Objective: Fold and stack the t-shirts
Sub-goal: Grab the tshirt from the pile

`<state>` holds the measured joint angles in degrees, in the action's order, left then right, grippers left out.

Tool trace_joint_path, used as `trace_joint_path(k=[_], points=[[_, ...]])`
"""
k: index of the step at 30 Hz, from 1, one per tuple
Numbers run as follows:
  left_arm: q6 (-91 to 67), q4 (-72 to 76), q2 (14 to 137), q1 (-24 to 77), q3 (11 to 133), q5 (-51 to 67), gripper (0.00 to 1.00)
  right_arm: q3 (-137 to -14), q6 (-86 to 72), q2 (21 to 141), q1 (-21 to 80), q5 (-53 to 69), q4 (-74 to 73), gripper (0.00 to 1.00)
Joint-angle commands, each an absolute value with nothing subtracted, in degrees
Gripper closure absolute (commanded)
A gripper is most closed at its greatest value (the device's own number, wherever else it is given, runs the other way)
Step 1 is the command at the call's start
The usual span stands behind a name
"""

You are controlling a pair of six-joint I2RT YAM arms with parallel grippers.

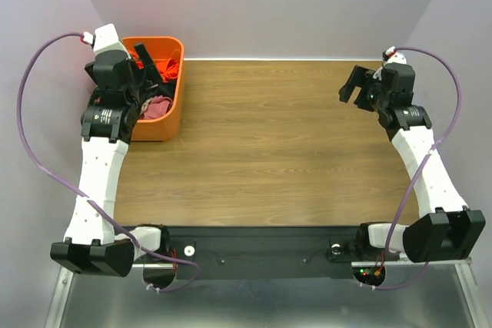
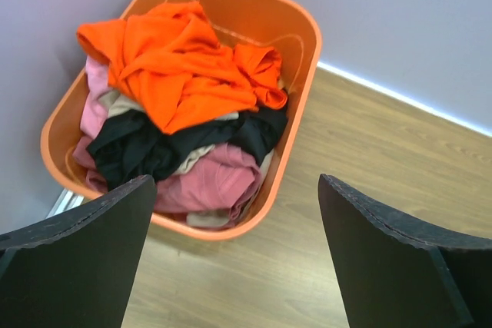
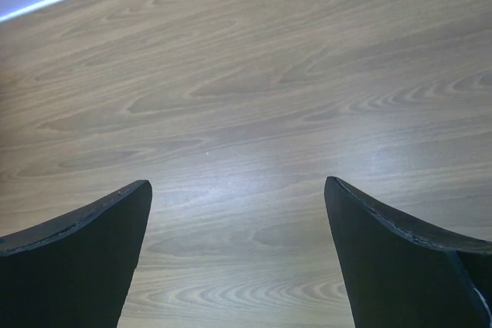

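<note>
Hovering by the orange tub [image 2: 306,51], nothing picked yet.
L gripper [image 2: 234,190] is spread wide, empty; the t-shirts [image 2: 154,147] lie crumpled in the tub at far-left corner of table [image 1: 261,144], just ahead and below it, orange tee [image 2: 177,67] on top. R gripper [image 3: 237,186], also spread, is well apart over bare wood, so L arm is nearer.
</note>
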<state>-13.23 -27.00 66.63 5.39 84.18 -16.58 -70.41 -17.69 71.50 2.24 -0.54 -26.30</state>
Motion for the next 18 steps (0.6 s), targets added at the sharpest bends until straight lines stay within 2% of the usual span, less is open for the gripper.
trace_joint_path(k=[1,5,9,12,18], points=[[-13.2,-23.0,66.7,5.3,89.1,-15.8,0.01,-76.3,-15.1,69.7,2.1,-3.1,-25.0,0.00],[-9.1,-17.6,65.9,5.3,86.4,-9.6,0.01,-77.4,-16.2,69.3,2.0,-4.6,-25.0,0.00],[-9.0,-19.4,69.9,5.2,91.1,-11.8,0.01,-77.4,-16.2,69.2,2.0,-5.0,-25.0,0.00],[-9.3,-25.0,77.6,2.7,100.7,-13.7,0.01,-78.3,-14.8,69.6,2.0,-5.6,-25.0,0.00],[-14.4,-32.3,96.3,-5.0,122.9,-10.4,0.01,-81.2,-14.4,72.1,2.1,-4.0,-25.0,0.00]])
